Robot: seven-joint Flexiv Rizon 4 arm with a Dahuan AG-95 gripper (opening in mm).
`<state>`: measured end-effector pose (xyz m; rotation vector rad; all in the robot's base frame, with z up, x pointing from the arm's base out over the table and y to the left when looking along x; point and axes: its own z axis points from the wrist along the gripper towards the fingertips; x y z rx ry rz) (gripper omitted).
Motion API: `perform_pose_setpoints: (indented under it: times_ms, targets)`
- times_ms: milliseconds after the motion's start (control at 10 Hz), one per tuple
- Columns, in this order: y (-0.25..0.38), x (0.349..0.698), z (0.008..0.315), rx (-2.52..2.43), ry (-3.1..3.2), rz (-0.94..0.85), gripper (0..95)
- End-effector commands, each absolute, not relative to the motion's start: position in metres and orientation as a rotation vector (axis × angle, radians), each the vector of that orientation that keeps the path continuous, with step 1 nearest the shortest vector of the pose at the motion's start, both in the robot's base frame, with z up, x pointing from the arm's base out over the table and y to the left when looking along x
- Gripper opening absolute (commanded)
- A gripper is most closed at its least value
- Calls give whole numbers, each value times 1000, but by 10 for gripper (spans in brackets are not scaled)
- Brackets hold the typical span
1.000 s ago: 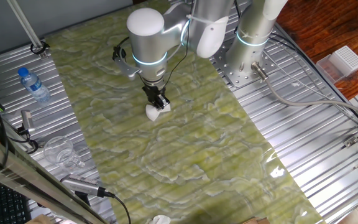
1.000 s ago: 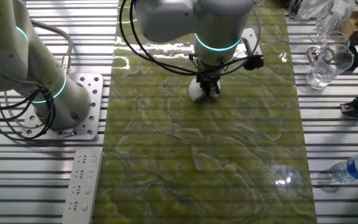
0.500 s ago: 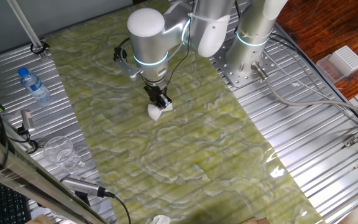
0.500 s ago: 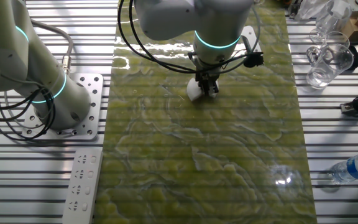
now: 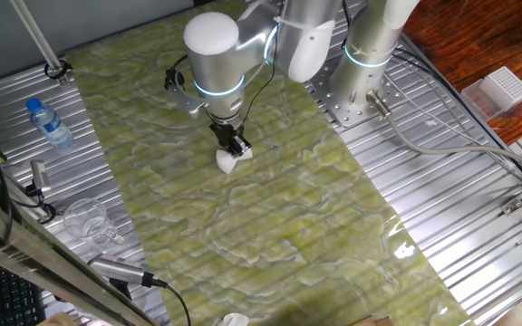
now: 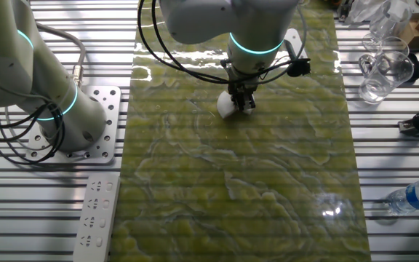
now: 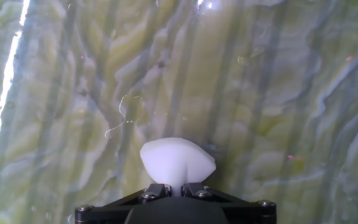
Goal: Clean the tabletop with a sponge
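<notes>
The arm reaches over the tabletop (image 5: 270, 217) from its base on the ribbed metal panel (image 5: 442, 181) at the right of one fixed view. The last joint, ringed with a cyan light, points straight down, so the gripper (image 5: 233, 148) hangs vertical above the sheet. A black cable loops around the wrist.

The gripper (image 6: 241, 101) is clamped on the sponge (image 5: 228, 161). In the hand view the two fingertips sit close together at the bottom edge, pinching the near end of the sponge (image 7: 178, 161), which bulges out wider beyond them. The sponge's lower face rests on the tabletop (image 7: 278, 93). In the other fixed view the sponge (image 6: 225, 108) shows just left of the gripper, on the far half of the tabletop (image 6: 253, 196), roughly midway across its width.

A thin pale curled thread (image 7: 118, 118) lies on the sheet to the far left of the sponge in the hand view, apart from it.

On the metal panels beside the sheet stand a water bottle (image 5: 49, 123) and a clear glass mug (image 5: 87, 220); a white power strip (image 6: 96, 218) lies near the arm's base plate (image 6: 97, 124).
</notes>
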<state>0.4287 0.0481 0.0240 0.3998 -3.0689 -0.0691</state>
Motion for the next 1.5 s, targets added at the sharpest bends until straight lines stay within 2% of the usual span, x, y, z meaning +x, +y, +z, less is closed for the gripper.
perform_pose_setpoints:
  times_ms: [100,1500]
  targets:
    - [46,426,25,405,-3065,-71,0]
    - [39,423,16,543,-3120,-27,0]
